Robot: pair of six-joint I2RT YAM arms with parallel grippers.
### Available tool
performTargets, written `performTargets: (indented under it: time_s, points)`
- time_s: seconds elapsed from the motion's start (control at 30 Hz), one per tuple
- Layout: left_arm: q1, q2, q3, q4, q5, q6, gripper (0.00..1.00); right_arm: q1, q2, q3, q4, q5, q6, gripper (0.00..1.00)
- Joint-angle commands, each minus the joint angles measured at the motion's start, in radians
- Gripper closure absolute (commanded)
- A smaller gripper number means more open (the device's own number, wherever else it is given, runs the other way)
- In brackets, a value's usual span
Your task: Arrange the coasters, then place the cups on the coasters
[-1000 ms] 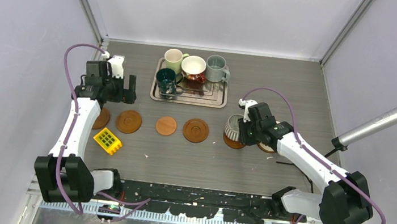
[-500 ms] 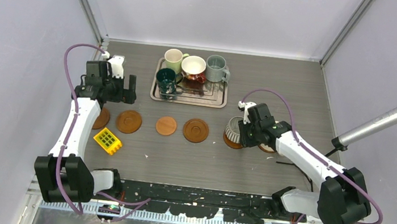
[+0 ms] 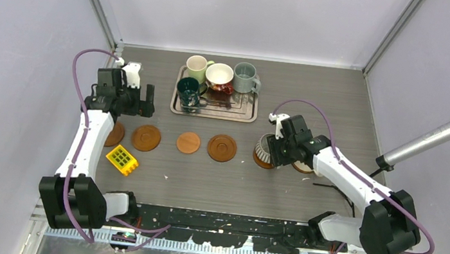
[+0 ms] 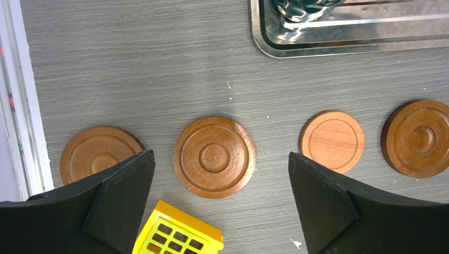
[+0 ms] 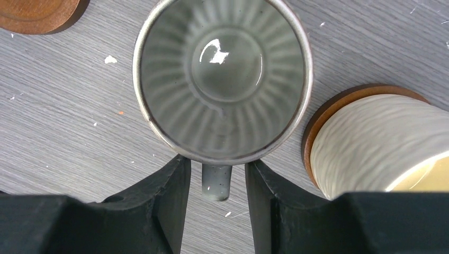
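Note:
Four bare coasters lie in a row: one (image 3: 114,134) partly under my left arm, a ringed one (image 3: 146,137), a plainer lighter one (image 3: 189,142) and another ringed one (image 3: 222,147). The grey-white ribbed cup (image 5: 222,79) stands upright on a fifth coaster (image 3: 262,163). Its handle (image 5: 216,182) sits between the fingers of my right gripper (image 5: 216,169), with a gap on each side. The cream cup (image 5: 376,143) rests on a coaster (image 5: 317,127) just to the right. My left gripper (image 4: 219,157) hangs wide open above the ringed coaster (image 4: 214,157).
A silver tray (image 3: 214,113) at the back holds the pale green (image 3: 197,66), red-and-white (image 3: 219,76), grey-blue (image 3: 244,76) and dark green (image 3: 188,90) cups. A yellow grid block (image 3: 122,159) lies near the left coasters. A microphone (image 3: 441,137) leans in from the right.
My right gripper's jaws have parted from the ribbed cup's handle, and the arm has edged slightly left. The left arm has not moved.

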Motion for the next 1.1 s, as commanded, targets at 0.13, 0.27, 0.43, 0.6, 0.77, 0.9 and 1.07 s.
performTargets:
  time_s: [0.13, 0.27, 0.43, 0.6, 0.77, 0.9, 1.07]
  points:
    - [-0.002, 0.005, 0.057, 0.007, 0.011, -0.009, 0.0, -0.004, 0.046, 0.111, -0.085, -0.013, -0.09, 0.57]
    - [-0.002, 0.004, 0.06, 0.005, 0.011, -0.007, 0.0, -0.004, 0.068, 0.135, -0.116, -0.026, -0.111, 0.58]
    - [-0.002, 0.003, 0.062, 0.002, 0.011, -0.004, 0.0, -0.004, 0.089, 0.165, -0.158, -0.021, -0.131, 0.59]
    - [-0.002, 0.003, 0.065, 0.001, 0.013, -0.005, 0.0, -0.003, 0.102, 0.19, -0.207, -0.024, -0.147, 0.61]
    - [-0.001, 0.001, 0.071, -0.001, 0.014, -0.004, 0.0, -0.004, 0.096, 0.195, -0.231, -0.013, -0.157, 0.68]
    - [-0.001, 0.0, 0.072, -0.002, 0.015, -0.006, 0.0, -0.004, 0.096, 0.203, -0.261, -0.015, -0.165, 0.72]
    - [-0.001, -0.001, 0.072, -0.003, 0.015, -0.004, 0.0, -0.003, 0.083, 0.208, -0.281, -0.021, -0.164, 0.67]
